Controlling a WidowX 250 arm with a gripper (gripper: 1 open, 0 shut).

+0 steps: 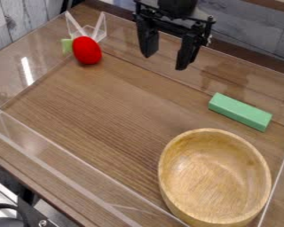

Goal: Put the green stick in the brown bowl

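The green stick [240, 112] lies flat on the wooden table [97, 115], below and to the right of the gripper [166, 49], well apart from it and untouched. Farthest left, a red ball [88, 51] sits near the back edge with a small green piece [67, 44] just beside it. The gripper hangs above the table with its dark fingers spread wide, holding nothing. The brown bowl [216, 177] sits empty at the front right, near the stick. No writing can be read anywhere.
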